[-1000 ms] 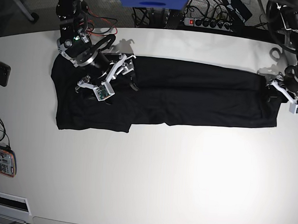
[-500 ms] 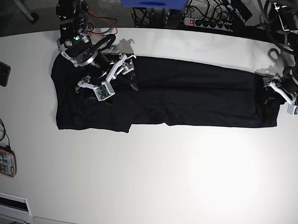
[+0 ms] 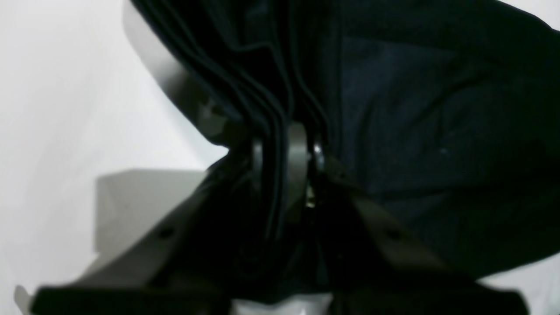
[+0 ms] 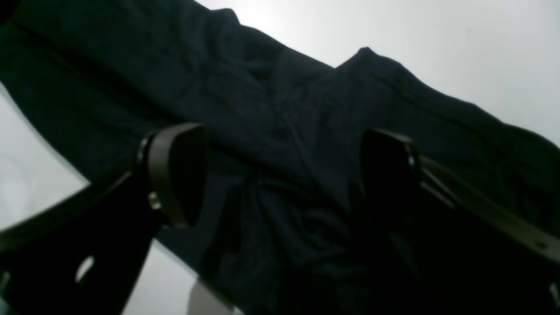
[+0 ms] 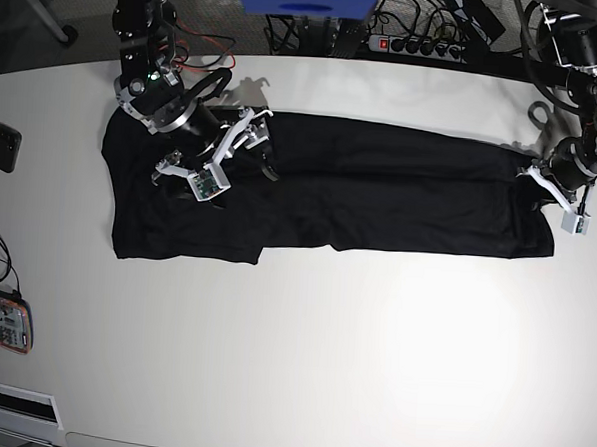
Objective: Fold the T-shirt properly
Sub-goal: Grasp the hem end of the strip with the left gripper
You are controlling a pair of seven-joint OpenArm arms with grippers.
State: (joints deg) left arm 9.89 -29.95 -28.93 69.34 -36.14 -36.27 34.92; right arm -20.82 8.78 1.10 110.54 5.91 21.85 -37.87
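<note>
Lying folded lengthwise across the white table (image 5: 303, 334), the thin black cloth T-shirt (image 5: 380, 198) has its far end pinched in the left gripper (image 3: 284, 162), several dark layers bunched between narrow jaws. The right gripper (image 4: 280, 175) hovers wide over murky, barely readable folds.

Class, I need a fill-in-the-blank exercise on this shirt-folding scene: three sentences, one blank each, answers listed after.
1. The left gripper is ____ on the edge of the T-shirt.
2. The right gripper hangs over the cloth with its fingers ____.
3. The T-shirt lies on a table whose colour is ____.

Missing words: shut; open; white
</note>
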